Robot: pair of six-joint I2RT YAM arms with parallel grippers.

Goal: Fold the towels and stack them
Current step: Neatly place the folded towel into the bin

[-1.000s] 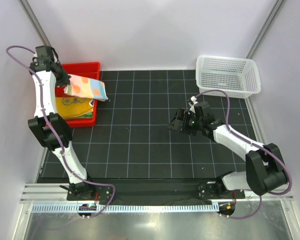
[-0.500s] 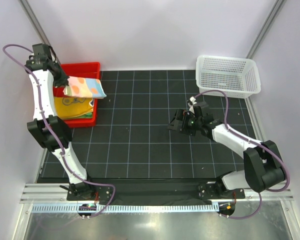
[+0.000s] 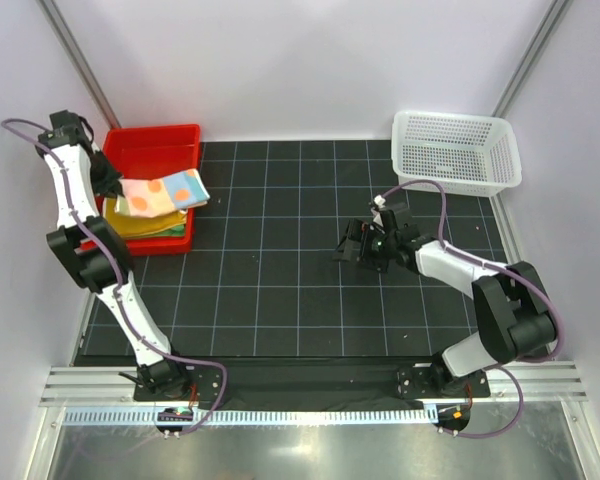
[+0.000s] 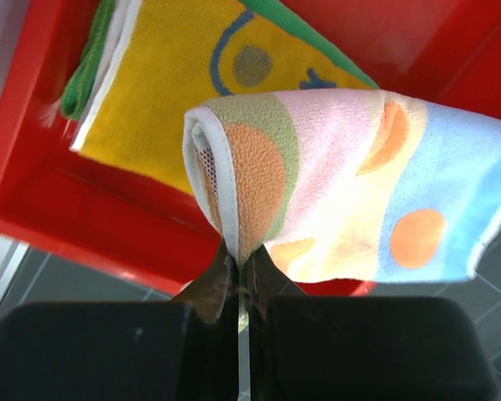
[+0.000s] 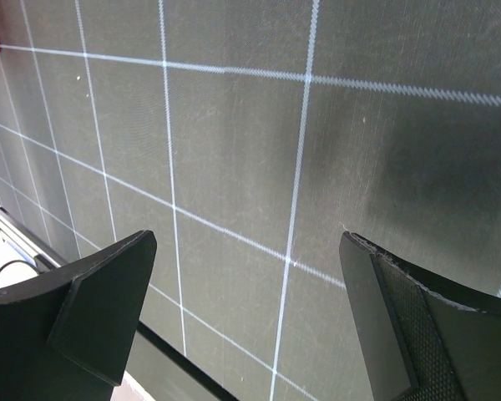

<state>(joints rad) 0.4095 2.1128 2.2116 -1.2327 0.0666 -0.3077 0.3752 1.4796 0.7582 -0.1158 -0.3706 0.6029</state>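
While the left tool [image 4: 238, 280] pinches the folded dotted towel [image 4: 351, 184] by its edge, the cloth hangs just over the yellow towel [image 4: 163, 83] in the tray [image 4: 33, 209], seemingly for stacking; the right tool [image 5: 246, 242] waits, spread, above the counter [image 5: 234, 125].

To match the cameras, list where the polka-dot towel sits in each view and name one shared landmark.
Top external: polka-dot towel at upper left, over the red tray.
Left wrist: centre right, its folded edge pinched in the left fingers.
Right wrist: not in it.
Shared landmark: the red tray, beneath the towel in the top and left wrist views.
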